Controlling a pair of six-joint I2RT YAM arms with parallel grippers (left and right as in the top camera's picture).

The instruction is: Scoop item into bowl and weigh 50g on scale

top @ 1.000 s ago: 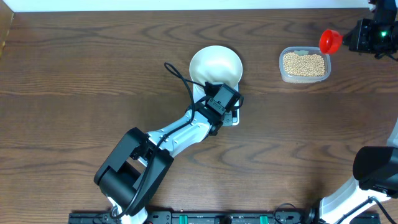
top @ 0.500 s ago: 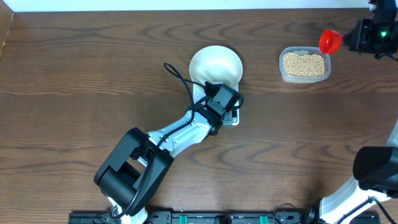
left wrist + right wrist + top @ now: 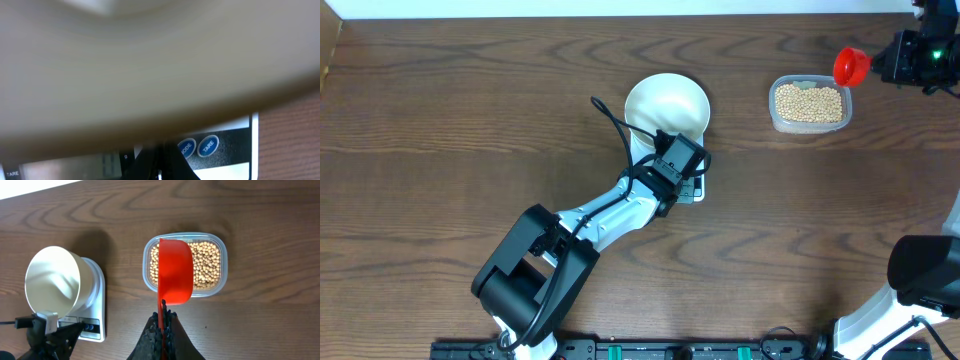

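Observation:
The white bowl (image 3: 666,103) stands on the white scale (image 3: 697,190). My left gripper (image 3: 675,163) is shut, with its tips down on the scale's front panel. In the left wrist view its fingers (image 3: 160,164) sit beside two blue buttons (image 3: 197,147) and the display, under the blurred bowl (image 3: 150,65). The tan beans (image 3: 809,102) fill a clear tub (image 3: 775,118). My right gripper (image 3: 163,316) is shut on the handle of a red scoop (image 3: 175,272), which looks empty and hovers above the tub (image 3: 223,255) of beans (image 3: 206,265).
The bowl (image 3: 51,281) and scale (image 3: 94,311) lie to the left of the tub in the right wrist view, with the left gripper (image 3: 50,334) at their front. A black cable (image 3: 612,122) loops from the left arm beside the bowl. The table is dark wood.
The left arm's cable has shifted slightly. Nothing else has visibly moved.

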